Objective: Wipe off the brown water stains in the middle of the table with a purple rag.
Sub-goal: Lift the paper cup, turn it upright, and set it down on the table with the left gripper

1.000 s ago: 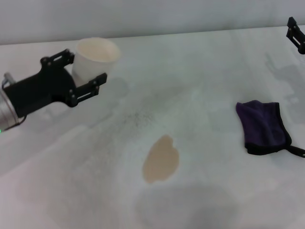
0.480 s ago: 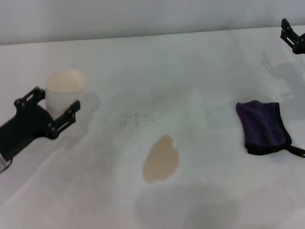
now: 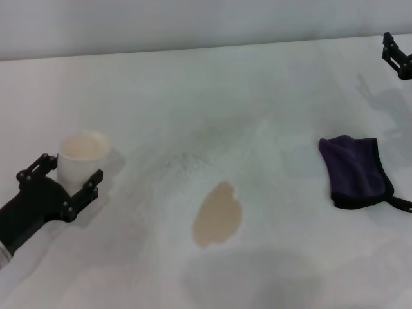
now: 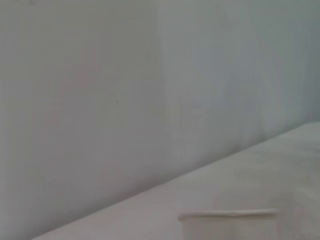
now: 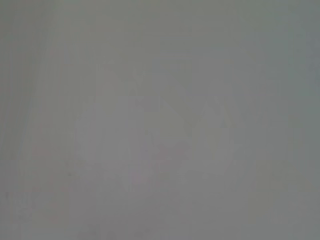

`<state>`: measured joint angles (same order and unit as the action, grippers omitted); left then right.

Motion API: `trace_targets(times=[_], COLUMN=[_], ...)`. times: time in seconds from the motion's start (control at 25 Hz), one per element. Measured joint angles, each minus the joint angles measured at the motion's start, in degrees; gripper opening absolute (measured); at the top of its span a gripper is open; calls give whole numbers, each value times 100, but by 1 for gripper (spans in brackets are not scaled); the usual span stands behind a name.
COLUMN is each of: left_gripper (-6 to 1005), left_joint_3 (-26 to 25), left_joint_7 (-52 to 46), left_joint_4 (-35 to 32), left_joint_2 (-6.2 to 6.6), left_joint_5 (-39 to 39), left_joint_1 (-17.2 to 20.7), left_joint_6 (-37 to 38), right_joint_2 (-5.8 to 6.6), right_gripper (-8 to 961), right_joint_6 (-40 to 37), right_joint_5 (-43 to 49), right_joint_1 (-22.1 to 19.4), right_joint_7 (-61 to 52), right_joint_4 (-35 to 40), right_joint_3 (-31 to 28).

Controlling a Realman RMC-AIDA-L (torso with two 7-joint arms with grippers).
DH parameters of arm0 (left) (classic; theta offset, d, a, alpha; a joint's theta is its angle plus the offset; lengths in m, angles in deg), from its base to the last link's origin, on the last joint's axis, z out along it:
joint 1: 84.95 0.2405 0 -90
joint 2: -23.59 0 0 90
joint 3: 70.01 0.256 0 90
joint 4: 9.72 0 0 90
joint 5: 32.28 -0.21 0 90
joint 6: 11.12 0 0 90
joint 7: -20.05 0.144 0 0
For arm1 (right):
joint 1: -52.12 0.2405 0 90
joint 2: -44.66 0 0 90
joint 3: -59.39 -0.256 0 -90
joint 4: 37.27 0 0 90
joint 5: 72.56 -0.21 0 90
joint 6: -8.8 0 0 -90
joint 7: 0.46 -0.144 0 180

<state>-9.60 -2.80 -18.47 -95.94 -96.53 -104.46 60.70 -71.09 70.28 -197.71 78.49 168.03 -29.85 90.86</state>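
Note:
The brown water stain [image 3: 217, 214] is a tan oval puddle in the middle of the white table [image 3: 257, 96]. The purple rag [image 3: 354, 168] lies folded at the right, its black loop tag pointing to the right edge. My left gripper [image 3: 71, 166] is at the near left, its fingers on either side of a white paper cup [image 3: 82, 154] that it holds upright. The cup's rim also shows in the left wrist view [image 4: 227, 216]. My right gripper [image 3: 399, 55] is at the far right edge, well beyond the rag, only partly in view.
Faint grey speckled smudges [image 3: 183, 161] lie just beyond the stain. The table's straight far edge meets a grey wall [image 3: 193, 22]. The right wrist view shows only a plain grey surface.
My left gripper has carried the white cup from the far left toward the near left corner, away from the stain. The right gripper, rag and stain have stayed put.

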Motion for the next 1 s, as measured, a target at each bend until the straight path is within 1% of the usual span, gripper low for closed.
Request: trace_targets(times=[0.56, 0.76, 1.0], left_gripper=[694, 694, 695], left_joint_3=[2, -3, 4], left_joint_7=[388, 714, 972], left_joint_4=[232, 240, 367], left_joint_2=[-9, -26, -33], left_joint_5=[9, 20, 314], left_joint_1=[199, 354, 414], left_joint_6=[-76, -60, -26], right_joint_2=[-7, -9, -9], right_gripper=[841, 841, 841], right_joint_6=[-40, -70, -80], right_joint_5=[-38, -46, -54], right_joint_1=[-10, -13, -26], right_joint_7=[-53, -64, -67], right_joint_4=[-97, -138, -149], right_joint_3=[-65, -89, -89])
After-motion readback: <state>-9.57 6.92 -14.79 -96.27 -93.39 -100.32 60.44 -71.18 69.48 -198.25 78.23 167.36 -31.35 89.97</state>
